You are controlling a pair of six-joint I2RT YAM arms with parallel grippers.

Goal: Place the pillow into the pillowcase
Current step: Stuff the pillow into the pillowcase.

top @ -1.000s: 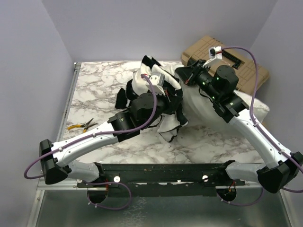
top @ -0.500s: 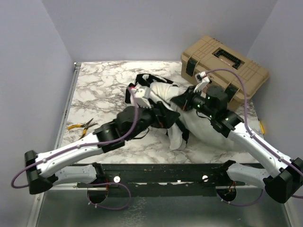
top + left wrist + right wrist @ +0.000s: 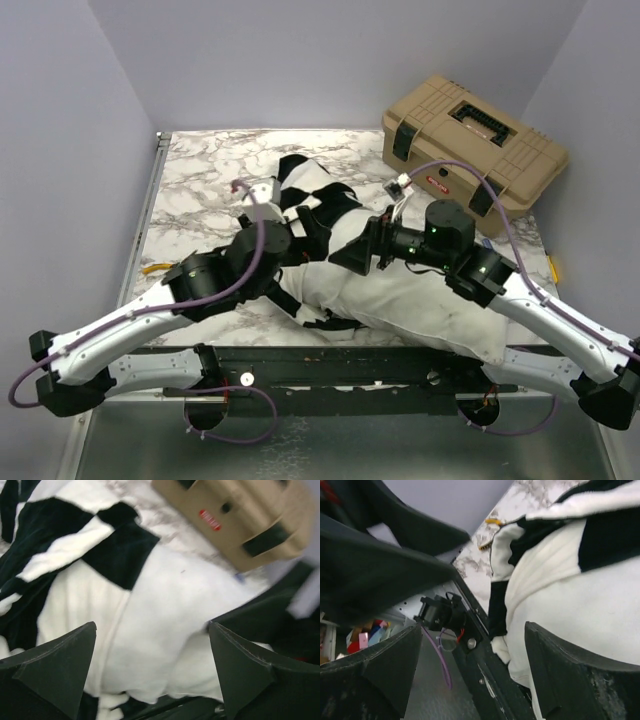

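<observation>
Left arm (image 3: 130,320): extends high from the near-left base toward the middle of the scene, forearm angled rightward and far; left hand (image 3: 151,630) has its fingers (image 3: 55,670) spread wide apart. Right arm (image 3: 545,310): extends from the near-right base leftward, wrist level; right hand (image 3: 473,630) points left toward the left hand, fingers (image 3: 565,675) spread wide apart, the two hands near each other.
</observation>
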